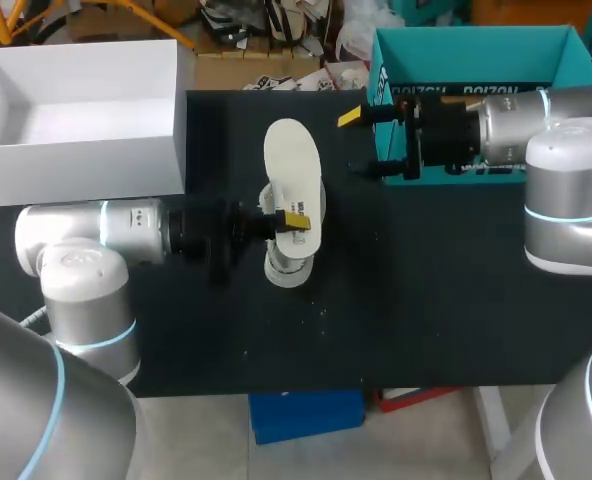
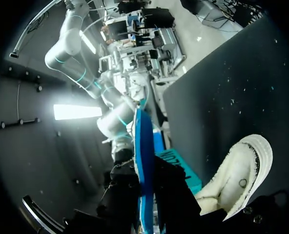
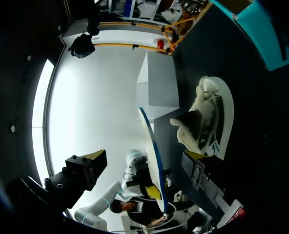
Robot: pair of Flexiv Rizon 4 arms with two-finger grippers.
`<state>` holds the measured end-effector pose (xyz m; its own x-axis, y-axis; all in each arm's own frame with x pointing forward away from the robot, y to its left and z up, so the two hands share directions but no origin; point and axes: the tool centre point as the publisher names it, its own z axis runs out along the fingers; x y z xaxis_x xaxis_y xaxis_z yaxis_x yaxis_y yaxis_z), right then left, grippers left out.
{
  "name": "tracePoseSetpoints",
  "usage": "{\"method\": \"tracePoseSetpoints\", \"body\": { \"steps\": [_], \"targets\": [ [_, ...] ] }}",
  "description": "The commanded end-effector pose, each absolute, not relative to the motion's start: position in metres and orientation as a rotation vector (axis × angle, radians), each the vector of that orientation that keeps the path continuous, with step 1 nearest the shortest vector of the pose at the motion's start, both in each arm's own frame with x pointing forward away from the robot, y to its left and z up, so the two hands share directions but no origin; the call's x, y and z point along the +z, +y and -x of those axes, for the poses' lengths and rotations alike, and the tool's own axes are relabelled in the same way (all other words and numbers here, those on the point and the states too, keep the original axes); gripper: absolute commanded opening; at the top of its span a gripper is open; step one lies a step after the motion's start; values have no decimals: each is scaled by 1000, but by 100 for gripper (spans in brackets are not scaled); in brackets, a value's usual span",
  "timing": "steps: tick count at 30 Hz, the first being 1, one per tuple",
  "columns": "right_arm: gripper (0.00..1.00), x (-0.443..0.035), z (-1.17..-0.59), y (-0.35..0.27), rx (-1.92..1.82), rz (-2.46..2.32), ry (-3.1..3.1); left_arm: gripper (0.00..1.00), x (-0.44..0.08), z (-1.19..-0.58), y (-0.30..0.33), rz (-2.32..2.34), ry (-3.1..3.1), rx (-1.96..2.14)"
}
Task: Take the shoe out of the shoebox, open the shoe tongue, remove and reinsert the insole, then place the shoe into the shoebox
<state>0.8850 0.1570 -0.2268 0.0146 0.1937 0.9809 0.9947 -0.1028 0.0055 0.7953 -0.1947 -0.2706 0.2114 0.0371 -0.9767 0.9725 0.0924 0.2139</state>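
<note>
A white shoe point(image 1: 294, 262) with a fleecy lining lies on the black table point(image 1: 426, 300) at its middle. My left gripper point(image 1: 291, 217) is just above the shoe, shut on one end of the insole point(image 1: 292, 152). The insole is white on one face and blue at the edge, and stands up away from the shoe. In the left wrist view the insole point(image 2: 144, 156) runs out between the fingers, with the shoe point(image 2: 242, 170) beside them. My right gripper point(image 1: 368, 142) hovers open to the right of the insole, in front of the teal shoebox point(image 1: 476, 55). Its wrist view shows the insole point(image 3: 153, 151) edge-on ahead of the gripper point(image 3: 144, 170) and the shoe point(image 3: 208, 122) beyond.
An open white box point(image 1: 76, 120) stands at the table's back left. The teal shoebox point(image 3: 247, 29) fills the back right corner. Bare table lies in front of the shoe, up to the front edge.
</note>
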Motion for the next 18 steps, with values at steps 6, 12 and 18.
{"method": "tracePoseSetpoints", "body": {
  "steps": [6,12,18],
  "targets": [
    [100,-228,-885,159,-1185,1436,-1297,0,-263,-829,-202,-1229,1113,-967],
    [100,-228,-885,159,-1185,1436,-1297,0,-261,-830,-203,-1222,1113,-973],
    [100,-233,-887,166,-1207,1395,-1311,0,-261,-830,-203,-1222,1113,-973]
  ]
}}
